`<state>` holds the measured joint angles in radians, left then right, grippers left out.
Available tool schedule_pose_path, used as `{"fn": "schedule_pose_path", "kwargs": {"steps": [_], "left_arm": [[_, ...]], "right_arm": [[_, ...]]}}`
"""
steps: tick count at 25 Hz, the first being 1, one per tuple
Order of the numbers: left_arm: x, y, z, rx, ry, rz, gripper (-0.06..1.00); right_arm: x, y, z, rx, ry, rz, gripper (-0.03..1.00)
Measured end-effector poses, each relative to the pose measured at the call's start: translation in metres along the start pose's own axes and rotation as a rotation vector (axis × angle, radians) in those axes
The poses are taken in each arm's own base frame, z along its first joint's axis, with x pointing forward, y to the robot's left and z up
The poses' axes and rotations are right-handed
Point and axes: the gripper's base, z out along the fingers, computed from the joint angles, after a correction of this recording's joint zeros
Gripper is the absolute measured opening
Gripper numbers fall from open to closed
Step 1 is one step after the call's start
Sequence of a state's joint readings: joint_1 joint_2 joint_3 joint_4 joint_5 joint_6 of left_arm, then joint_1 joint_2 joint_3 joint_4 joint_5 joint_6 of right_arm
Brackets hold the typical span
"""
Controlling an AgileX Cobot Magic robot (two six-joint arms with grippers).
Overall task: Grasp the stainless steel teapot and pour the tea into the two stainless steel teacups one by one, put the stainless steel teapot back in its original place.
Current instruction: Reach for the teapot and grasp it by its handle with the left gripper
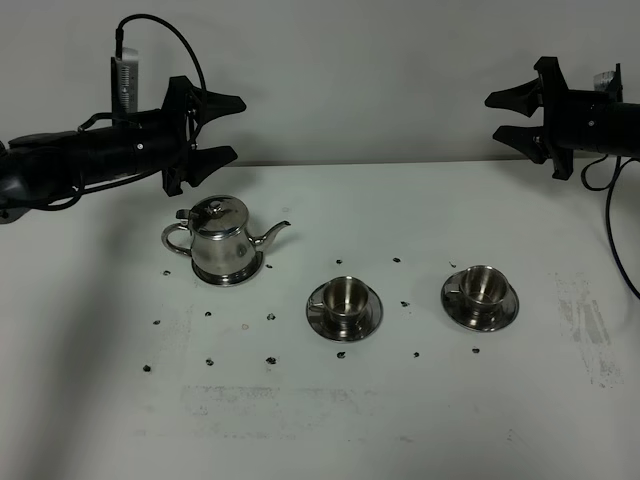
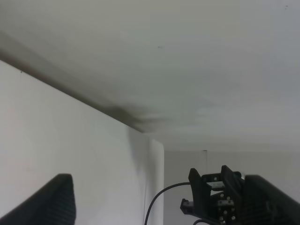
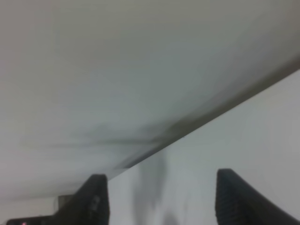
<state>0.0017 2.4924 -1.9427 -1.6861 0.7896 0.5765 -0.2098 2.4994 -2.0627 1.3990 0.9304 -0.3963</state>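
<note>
The stainless steel teapot [image 1: 220,240] stands upright on the white table at the left, on its round steel disc [image 1: 228,274], spout pointing right. Two stainless steel teacups on saucers sit to its right: one [image 1: 345,298] near the middle, the other [image 1: 481,286] further right. My left gripper [image 1: 232,128] hangs open in the air above and behind the teapot, holding nothing. High at the right my right gripper [image 1: 497,117] is open and empty too. Both wrist views show wall, table edge and fingertips [image 2: 51,201] [image 3: 96,199]; the teapot and cups are out of their view.
The white table [image 1: 330,420] carries small dark specks around the teapot and cups. A grey wall stands behind. The right arm's black body [image 2: 220,201] shows far off in the left wrist view. Cables hang from both arms.
</note>
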Motion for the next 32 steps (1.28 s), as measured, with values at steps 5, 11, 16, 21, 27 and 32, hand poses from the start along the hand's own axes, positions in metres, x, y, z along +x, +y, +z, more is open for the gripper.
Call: {"fn": "schedule_pose_path", "kwargs": {"steps": [5,11,16,21,27,32], "left_arm": [[0.000,0.000,0.000,0.000,0.000,0.000,0.72],[0.000,0.000,0.000,0.003,0.004,0.044,0.72],[0.001,-0.018,0.000,0.060,0.037,0.321,0.66],[0.001,-0.070,-0.003,0.040,0.075,0.758,0.59],[0.018,-0.088,0.003,-0.285,0.268,1.160,0.58],[0.024,-0.112,-0.009,-0.488,0.324,1.282,0.57]], "right_arm": [[0.000,0.000,0.000,0.001,0.000,-0.001,0.49],[0.000,0.000,0.000,0.002,0.001,-0.024,0.49],[-0.006,0.018,-0.003,-0.041,-0.001,-0.228,0.48],[-0.017,0.058,-0.014,-0.075,-0.009,-0.545,0.47],[-0.023,0.065,-0.022,0.077,0.018,-0.739,0.47],[-0.027,0.071,-0.033,0.242,0.039,-0.763,0.47]]}}
